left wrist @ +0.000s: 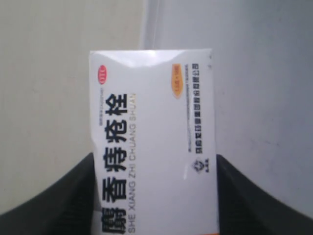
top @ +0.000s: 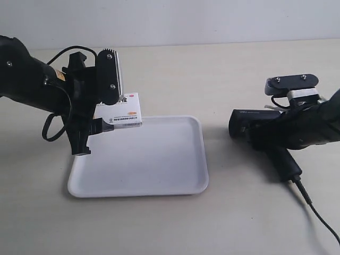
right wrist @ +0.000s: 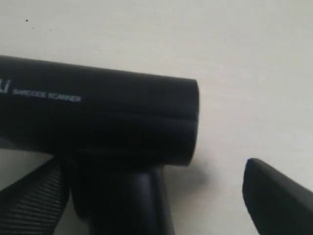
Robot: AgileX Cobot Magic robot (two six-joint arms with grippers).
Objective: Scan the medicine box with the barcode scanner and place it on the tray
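The arm at the exterior view's left is the left arm. Its gripper (top: pixel 98 127) is shut on the medicine box (top: pixel 125 109), a white carton with black Chinese lettering (left wrist: pixel 154 147). Black fingers (left wrist: pixel 58 205) press on both long sides. The box hangs over the far left corner of the white tray (top: pixel 149 159); whether it touches the rim is unclear. At the exterior view's right, the black barcode scanner (top: pixel 249 126) lies on the table with its handle and cable trailing toward the near edge. My right gripper (right wrist: pixel 154 196) straddles the scanner's handle (right wrist: pixel 132 205) and is open, with table showing beside one finger (right wrist: pixel 279 196).
The scanner's cable (top: pixel 313 210) runs toward the near right corner of the beige table (top: pixel 239 74). In the left wrist view, the tray (left wrist: pixel 264 98) lies beyond the box, with table (left wrist: pixel 49 98) beside it.
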